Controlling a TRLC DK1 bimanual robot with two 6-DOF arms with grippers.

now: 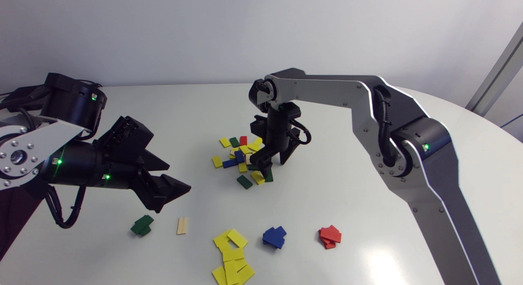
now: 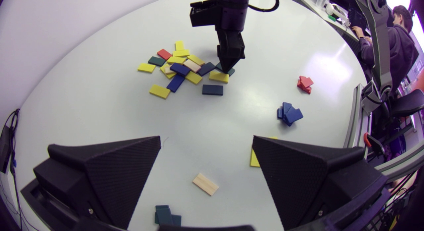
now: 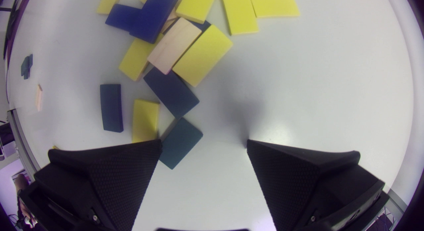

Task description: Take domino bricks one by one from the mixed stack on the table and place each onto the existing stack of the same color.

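The mixed pile (image 1: 241,156) of yellow, blue, green, red and wooden bricks lies mid-table. My right gripper (image 1: 276,166) points straight down at the pile's right edge, open and holding nothing. In the right wrist view (image 3: 203,144) a dark green brick (image 3: 180,142) lies flat against the tip of one finger, and bare table shows between the fingers. My left gripper (image 1: 171,195) hangs open and empty over the front left, above the green stack (image 1: 141,225) and a single wooden brick (image 1: 182,225). The left wrist view shows that gripper (image 2: 206,140) with the wooden brick (image 2: 205,184) below it.
Along the front of the table lie the sorted stacks: yellow (image 1: 231,256), spread out loosely, blue (image 1: 274,237) and red (image 1: 330,236). A lone green brick (image 1: 244,181) and a yellow one (image 1: 257,177) lie just in front of the pile.
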